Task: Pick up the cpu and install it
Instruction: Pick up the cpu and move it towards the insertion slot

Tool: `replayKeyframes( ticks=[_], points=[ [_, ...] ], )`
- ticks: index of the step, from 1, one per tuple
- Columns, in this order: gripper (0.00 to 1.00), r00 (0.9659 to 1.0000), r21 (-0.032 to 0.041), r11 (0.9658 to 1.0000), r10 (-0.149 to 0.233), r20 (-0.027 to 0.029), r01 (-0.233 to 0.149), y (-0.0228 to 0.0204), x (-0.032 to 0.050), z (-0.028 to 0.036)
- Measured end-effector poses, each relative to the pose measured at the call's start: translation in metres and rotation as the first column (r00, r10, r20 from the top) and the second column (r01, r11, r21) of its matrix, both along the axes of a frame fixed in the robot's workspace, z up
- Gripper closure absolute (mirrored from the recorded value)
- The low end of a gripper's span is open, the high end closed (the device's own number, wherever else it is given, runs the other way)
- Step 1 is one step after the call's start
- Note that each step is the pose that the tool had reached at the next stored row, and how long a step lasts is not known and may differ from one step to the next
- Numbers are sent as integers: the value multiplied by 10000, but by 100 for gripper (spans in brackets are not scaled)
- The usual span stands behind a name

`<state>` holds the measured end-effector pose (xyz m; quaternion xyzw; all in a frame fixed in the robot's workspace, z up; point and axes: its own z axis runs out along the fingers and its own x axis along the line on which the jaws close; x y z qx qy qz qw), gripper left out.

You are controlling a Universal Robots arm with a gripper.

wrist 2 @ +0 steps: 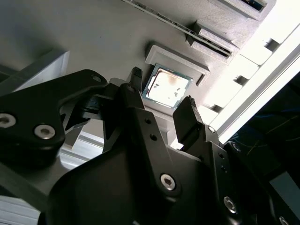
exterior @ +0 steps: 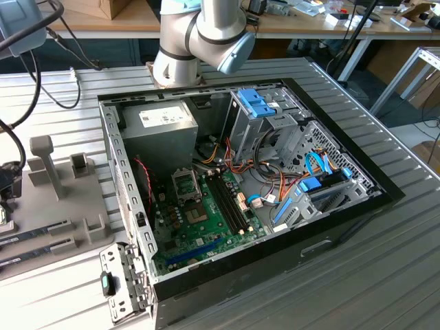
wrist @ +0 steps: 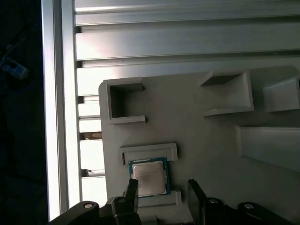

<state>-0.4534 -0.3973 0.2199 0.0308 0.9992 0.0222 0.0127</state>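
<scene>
**Open gripper poised over the cpu in its gray holder**

The cpu (wrist: 149,176) lies flat, silvery top up, in a shallow pocket of the gray fixture plate (wrist: 201,140), hemmed by a raised lip on two opposite sides. The other two sides of the pocket are unwalled. Near it on the plate stand several more raised brackets, one of them an open-sided box shape close to the plate's corner. The plate's edge runs just beside the cpu, and past it come the ribbed metal table (wrist: 178,42) and its bright side rail.

The gripper (wrist 2: 162,85) hangs over the pocket with its two dark fingers (wrist: 197,199) spread wide, holding nothing. In both wrist views one fingertip sits at one edge of the chip and the other stands off past the opposite edge. I cannot tell whether either tip touches it.

In the exterior view the arm's base (exterior: 177,65) stands behind the open computer case (exterior: 344,206). The green motherboard (exterior: 206,216) lies bare inside, well apart from the fixture plate on the exterior view's left.
</scene>
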Motion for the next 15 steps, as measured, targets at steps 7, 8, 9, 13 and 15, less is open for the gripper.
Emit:
replayKeyframes(
  ticks=[7, 8, 9, 13, 15],
  points=[
    [46, 10000, 1, 10000, 0, 1, 0, 0, -4, -26],
    [46, 10000, 1, 10000, 0, 1, 0, 0, -4, -28],
    [46, 10000, 0, 10000, 0, 0, 0, 0, -5, -35],
    [46, 10000, 0, 10000, 0, 1, 0, 0, -7, -49],
    [46, 10000, 1, 10000, 0, 1, 0, 0, -8, -55]
  ],
)
